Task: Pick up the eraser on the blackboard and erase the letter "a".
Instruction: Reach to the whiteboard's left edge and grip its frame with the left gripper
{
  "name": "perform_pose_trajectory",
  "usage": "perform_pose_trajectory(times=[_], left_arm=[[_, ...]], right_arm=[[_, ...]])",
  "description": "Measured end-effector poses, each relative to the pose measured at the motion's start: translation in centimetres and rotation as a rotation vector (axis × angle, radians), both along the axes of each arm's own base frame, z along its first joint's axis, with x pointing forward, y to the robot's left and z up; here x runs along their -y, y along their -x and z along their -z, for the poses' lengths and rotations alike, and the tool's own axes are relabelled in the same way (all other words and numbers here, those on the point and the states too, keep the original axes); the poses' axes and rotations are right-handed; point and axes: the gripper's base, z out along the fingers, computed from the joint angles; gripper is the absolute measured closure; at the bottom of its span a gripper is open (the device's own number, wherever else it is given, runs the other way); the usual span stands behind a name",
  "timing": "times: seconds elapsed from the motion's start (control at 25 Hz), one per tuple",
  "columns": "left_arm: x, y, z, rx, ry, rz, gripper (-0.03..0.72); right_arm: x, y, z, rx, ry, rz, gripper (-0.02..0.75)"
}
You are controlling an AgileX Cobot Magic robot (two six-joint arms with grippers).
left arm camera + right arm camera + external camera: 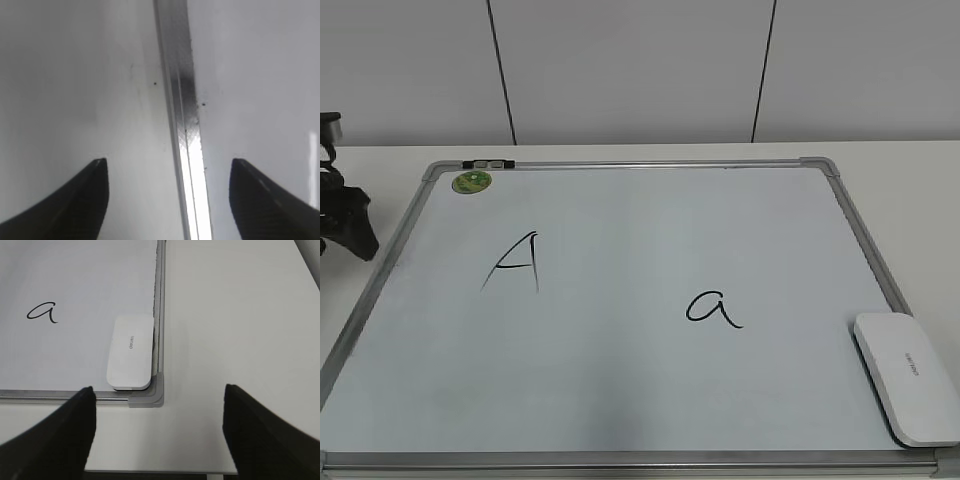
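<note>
The blackboard [620, 400] is a white board with a silver frame and lies flat on the table. The white eraser [907, 375] lies flat in its near right corner and also shows in the right wrist view [130, 352]. The small letter "a" [713, 308] is written right of centre, left of the eraser [42, 312]. My right gripper [157, 415] is open and empty, above the table just short of the board's corner, out of the exterior view. My left gripper [167, 187] is open and empty over the board's left frame rail [182, 125]; only part of the left arm [342, 215] shows.
A tall capital "A" [515, 262] is written on the board's left half. A green round sticker [472, 181] sits near the far left corner. White table [235, 315] lies right of the board, with its front edge [160, 471] near my right gripper. A panelled wall stands behind.
</note>
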Motion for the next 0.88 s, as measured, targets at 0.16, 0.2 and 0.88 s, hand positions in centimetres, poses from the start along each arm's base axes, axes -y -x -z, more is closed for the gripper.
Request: perform_pose_trajectory(times=[0.16, 0.2, 0.88], left_arm=[[-0.8, -1.7, 1.6, -0.051, 0.057, -0.013, 0.161], [-1.0, -1.9, 1.9, -0.066, 0.078, -0.012, 0.175], [-1.4, -3.5, 2.6, -0.088, 0.149, 0.01, 0.374]], right_arm=[[0.0, 0.0, 0.0, 0.0, 0.0, 0.0, 0.151], [0.0, 0.0, 0.0, 0.0, 0.0, 0.0, 0.151], [0.0, 0.0, 0.0, -0.002, 0.0, 0.0, 0.151]])
